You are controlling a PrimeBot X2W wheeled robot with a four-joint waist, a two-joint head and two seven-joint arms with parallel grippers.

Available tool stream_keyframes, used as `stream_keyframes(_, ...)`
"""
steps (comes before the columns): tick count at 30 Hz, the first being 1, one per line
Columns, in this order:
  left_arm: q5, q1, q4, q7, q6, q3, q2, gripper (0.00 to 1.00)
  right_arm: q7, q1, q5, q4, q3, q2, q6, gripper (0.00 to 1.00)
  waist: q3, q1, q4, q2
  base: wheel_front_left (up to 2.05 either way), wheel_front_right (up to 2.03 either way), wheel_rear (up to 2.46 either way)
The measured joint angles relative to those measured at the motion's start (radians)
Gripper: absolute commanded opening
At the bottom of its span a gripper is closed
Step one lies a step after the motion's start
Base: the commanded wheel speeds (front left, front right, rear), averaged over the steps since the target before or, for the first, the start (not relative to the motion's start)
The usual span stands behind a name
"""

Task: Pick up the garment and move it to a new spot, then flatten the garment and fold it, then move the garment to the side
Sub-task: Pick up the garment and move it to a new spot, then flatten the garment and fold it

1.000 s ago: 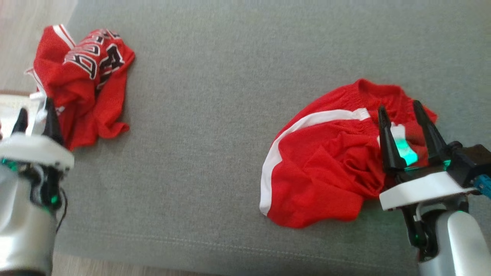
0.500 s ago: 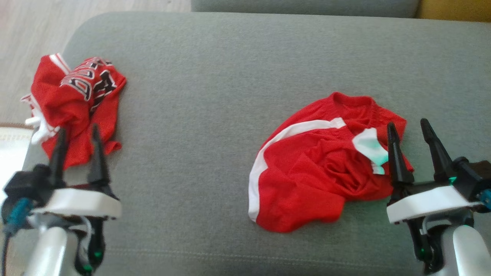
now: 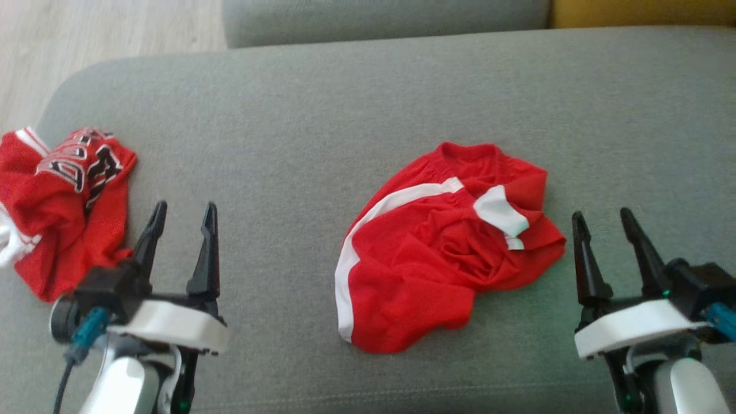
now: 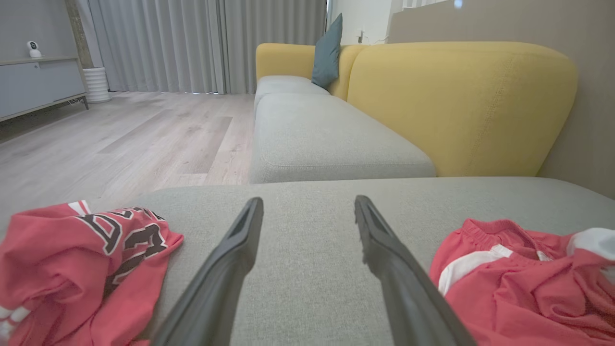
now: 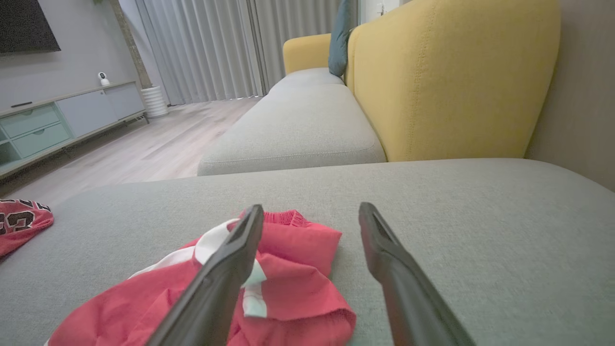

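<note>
Left of the shorts point(image 3: 437, 270) lies a crumpled jersey point(image 3: 63, 207) — well apart.

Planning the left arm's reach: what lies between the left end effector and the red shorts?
Bare grey cushion, nothing on it: the head view shows that stretch between the left end effector and the red shorts clear.

Right claw point(image 3: 600, 214) now clear of the red shorts point(image 3: 414, 270)
</note>
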Motion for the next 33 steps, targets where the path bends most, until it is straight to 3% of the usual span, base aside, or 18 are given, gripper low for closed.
stream_keyframes(24, 0.000, 0.032, 0.021, 0.017, 0.022, -0.020, 0.003, 1.00, 0.002, 0.016, 0.002, 0.004, 0.011, 0.000, 0.000, 1.00, -0.020, 0.0000, -0.012, 0.0000, 0.00, 0.00, 0.00)
stream_keyframes(33, 0.000, 0.026, 0.010, 0.017, 0.022, -0.031, 0.003, 1.00, 0.058, -0.002, -0.018, 0.061, 0.125, 0.000, 0.000, 1.00, 0.006, 0.0000, 0.001, 0.0000, 0.00, 0.00, 0.00)
